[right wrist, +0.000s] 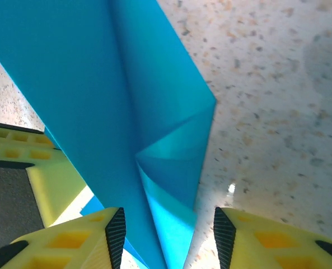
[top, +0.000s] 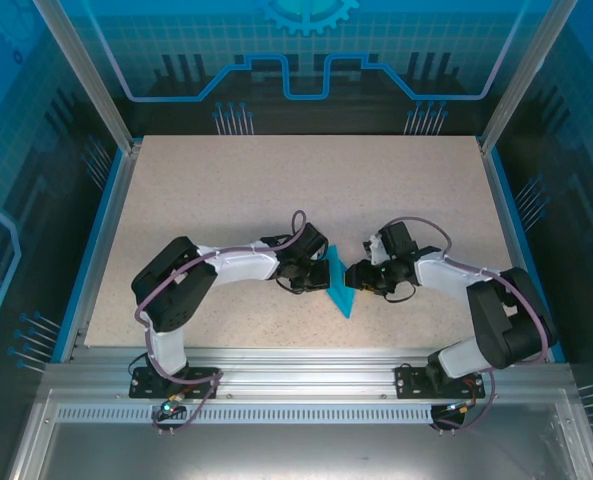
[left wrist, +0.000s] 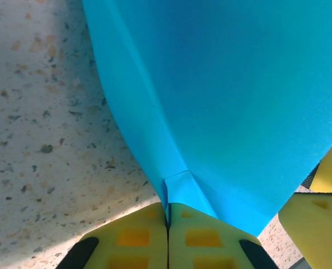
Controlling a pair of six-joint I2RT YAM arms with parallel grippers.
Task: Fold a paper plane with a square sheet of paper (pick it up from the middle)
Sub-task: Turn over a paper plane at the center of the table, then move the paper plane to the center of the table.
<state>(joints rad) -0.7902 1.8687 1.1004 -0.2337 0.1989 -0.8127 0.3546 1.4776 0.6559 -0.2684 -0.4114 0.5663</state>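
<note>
The teal-blue sheet of paper (top: 342,287) is folded into a pointed paper plane shape and stands on edge at mid-table between both grippers. My left gripper (top: 317,272) is shut on it. In the left wrist view the yellow pads (left wrist: 138,235) meet at the gripper (left wrist: 167,212), pinching the paper's (left wrist: 221,101) crease. My right gripper (top: 362,279) is on the other side. Seen from the right wrist, this gripper (right wrist: 170,230) is open, its black-tipped fingers (right wrist: 116,230) straddling the layered paper (right wrist: 98,84) without touching it.
The speckled beige table (top: 306,190) has a blue rim and an aluminium rail along the near edge (top: 306,365). Blue enclosure walls stand at the back and sides. The right gripper's yellow finger (left wrist: 317,210) shows at the edge of the left wrist view.
</note>
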